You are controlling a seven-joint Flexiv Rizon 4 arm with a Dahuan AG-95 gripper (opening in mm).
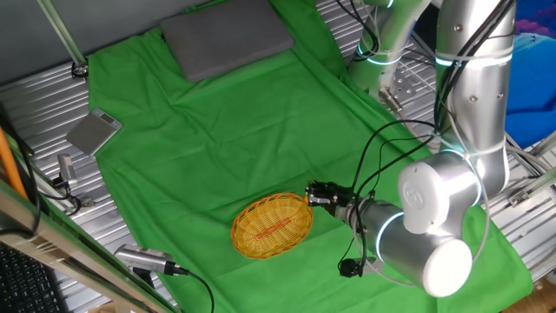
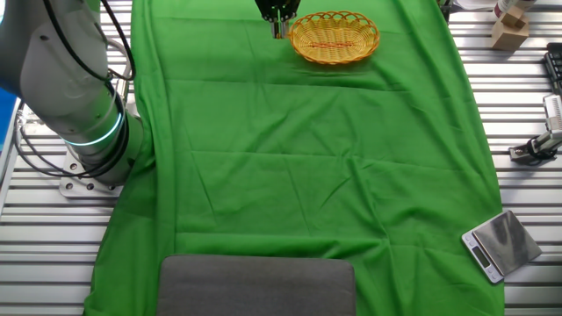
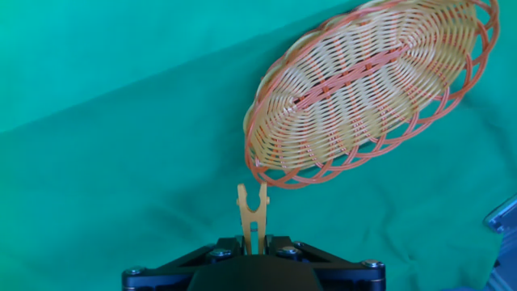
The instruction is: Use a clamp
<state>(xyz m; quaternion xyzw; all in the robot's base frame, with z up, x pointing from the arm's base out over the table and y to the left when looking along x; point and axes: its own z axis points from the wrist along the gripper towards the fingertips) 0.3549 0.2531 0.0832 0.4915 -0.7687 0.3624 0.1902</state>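
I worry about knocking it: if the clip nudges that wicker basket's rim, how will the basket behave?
The basket is probably light, being open weave and empty, so it would likely slide on the green cloth. Shallow and wide, it seems unlikely to tip. The clip sits in the gripper.

Tiny yellow-orange clamp (image 3: 252, 212), A-shaped w/ two prongs, held upright in jaws, prong tips just beside basket (image 3: 371, 89) rim.

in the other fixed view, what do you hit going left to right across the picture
robot arm base → gripper holding the clamp → wicker basket → small metal scale. The green cloth and grey pad span the middle, so they are left out of the order.
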